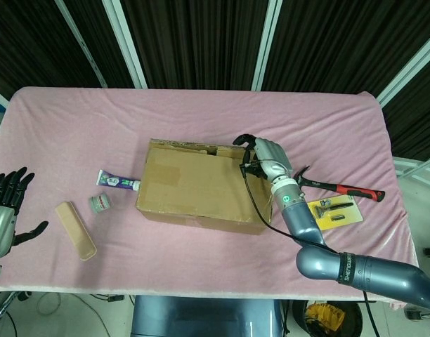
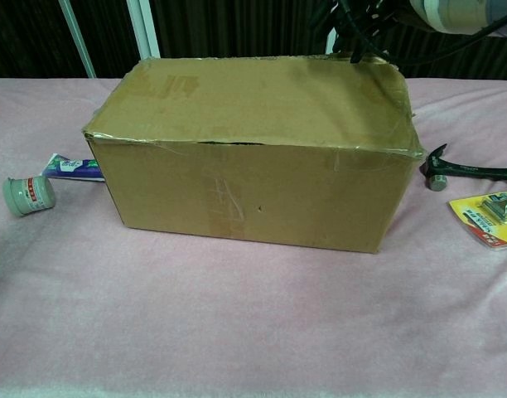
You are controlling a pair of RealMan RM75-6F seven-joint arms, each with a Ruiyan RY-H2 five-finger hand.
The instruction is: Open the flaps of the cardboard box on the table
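Observation:
The cardboard box lies in the middle of the pink table, its top flaps down and flat; the chest view shows its long front side. My right hand hovers over the box's far right corner, fingers bent down towards the rear edge of the top. In the chest view those dark fingers show at the back rim, with part of the arm at the top right; I see nothing gripped. My left hand hangs off the table's left edge, fingers spread and empty, far from the box.
A toothpaste tube and a small jar lie just left of the box. A beige case sits nearer the front left. Right of the box are a hammer and a yellow blister pack.

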